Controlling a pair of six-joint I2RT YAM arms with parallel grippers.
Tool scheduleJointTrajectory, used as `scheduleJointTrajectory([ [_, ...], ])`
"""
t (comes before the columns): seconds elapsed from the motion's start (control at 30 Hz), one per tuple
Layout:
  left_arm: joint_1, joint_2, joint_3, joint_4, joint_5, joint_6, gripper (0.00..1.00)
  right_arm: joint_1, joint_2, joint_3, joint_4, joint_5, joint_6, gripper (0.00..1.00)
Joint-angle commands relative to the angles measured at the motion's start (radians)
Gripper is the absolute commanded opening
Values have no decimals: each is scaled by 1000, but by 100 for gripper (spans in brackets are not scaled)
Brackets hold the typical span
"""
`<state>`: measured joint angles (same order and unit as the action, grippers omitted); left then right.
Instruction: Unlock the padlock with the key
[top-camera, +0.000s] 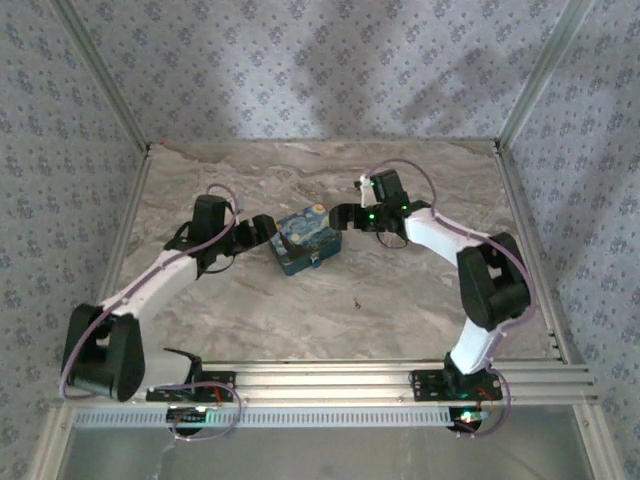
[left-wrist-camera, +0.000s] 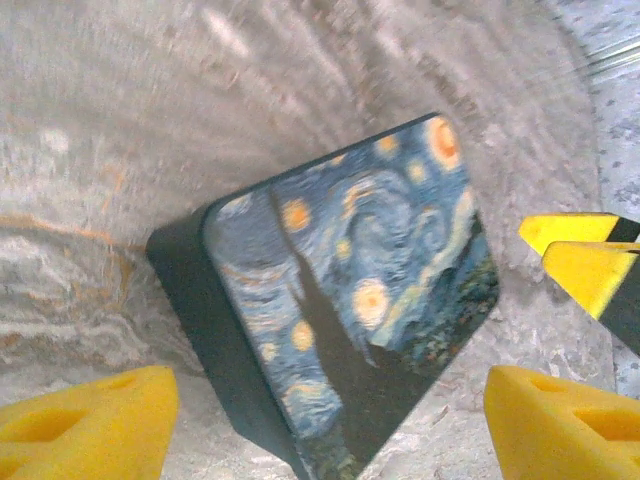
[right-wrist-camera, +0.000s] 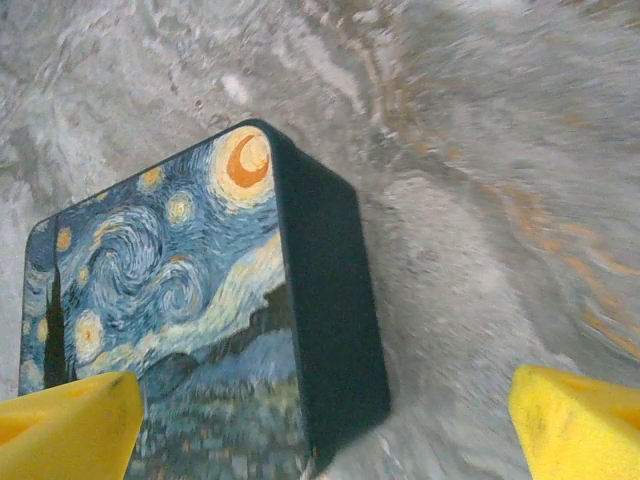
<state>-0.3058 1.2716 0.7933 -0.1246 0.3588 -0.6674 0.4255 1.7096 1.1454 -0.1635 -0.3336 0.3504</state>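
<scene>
1. Your left hand (top-camera: 264, 232) and right hand (top-camera: 338, 216) gape wide, both empty, flanking the box (top-camera: 308, 241).
2. The box lies picture-side up on the marble counter (top-camera: 400, 300), ungrasped.
3. Judged an opening step: steady the box first, then fetch the key.

— What does your left wrist camera give you?
— Your box (left-wrist-camera: 350, 300) lies flat on the marbled table (left-wrist-camera: 150, 120), picture up. Its near corner sits between the left gripper (left-wrist-camera: 325, 425)'s spread yellow fingertips, and the right gripper (left-wrist-camera: 578, 250) is just beside it, apart.
</scene>
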Motion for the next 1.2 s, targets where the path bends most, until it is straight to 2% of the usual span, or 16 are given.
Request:
scheduleJointTrajectory([
  [0.0, -9, -60, 45, 4, -43, 70, 81, 8, -113, -38, -189, 105, -36, 93],
  [0.23, -116, -57, 59, 163, -53, 58, 82, 94, -259, -168, -391, 138, 33, 83],
  [0.4, -175, 17, 84, 230, -59, 44, 82, 213, -245, -235, -452, 149, 150, 75],
  [0.53, -186, 69, 89, 258, -60, 20, 82, 278, -214, -273, -468, 188, 225, 68],
  [0.9, -191, 86, 52, 289, -79, -20, 82, 319, -101, -274, -442, 184, 265, 48],
  [1.17, -192, 78, 54, 271, -84, -12, 83, 329, -79, -269, -418, 195, 272, 35],
])
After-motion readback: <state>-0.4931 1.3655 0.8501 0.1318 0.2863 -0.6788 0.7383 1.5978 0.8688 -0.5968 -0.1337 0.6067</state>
